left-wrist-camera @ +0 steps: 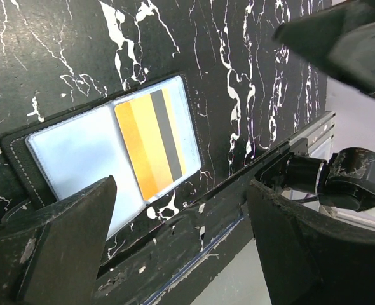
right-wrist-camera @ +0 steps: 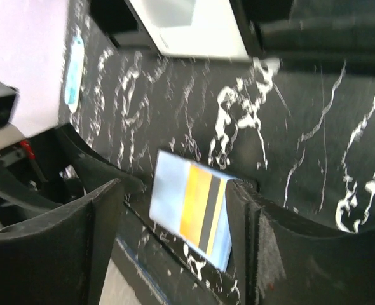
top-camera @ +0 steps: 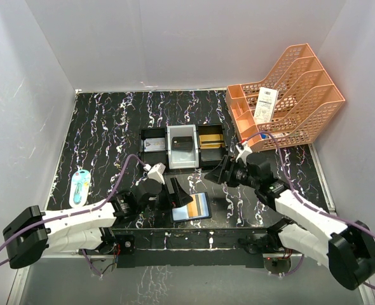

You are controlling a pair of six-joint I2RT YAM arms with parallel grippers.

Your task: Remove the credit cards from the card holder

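Card holder [top-camera: 182,213] lies open flat at 6 o'clock on the table [top-camera: 105,127], close to the front edge, both panels face up. Gold-orange card [top-camera: 201,206] with a dark stripe sits in the right panel. The left panel shows a plain pale blue face. The left wrist view shows the same, with the card's edges inside the holder's stitched border.

Left gripper [top-camera: 173,196]: jaws wide, nothing between them. It sits at 10 o'clock of the holder, just beside it. From its own camera, its fingers [left-wrist-camera: 67,248] frame the holder's near edge. Cannot tell if there is contact.

Right gripper [top-camera: 220,173]: jaws also wide and empty. It sits at 1 o'clock of the holder, apart from it, just in front of the right black bin [top-camera: 211,127]. Its wrist camera looks between its fingers [right-wrist-camera: 283,254] at the holder and striped card.

Three bins stand in a row at 12 o'clock of the holder:
- Left black bin [top-camera: 153,132] holds a greyish card [top-camera: 153,145].
- Grey bin [top-camera: 182,160] holds a black card [top-camera: 183,142].
- Right black bin holds gold cards [top-camera: 211,141].

Orange mesh rack [top-camera: 295,108] stands at 2 o'clock of the table, with a white printed slip [top-camera: 265,105] leaning in it. Blue-white packet [top-camera: 80,188] lies at 8 o'clock of the table, well apart from the holder.
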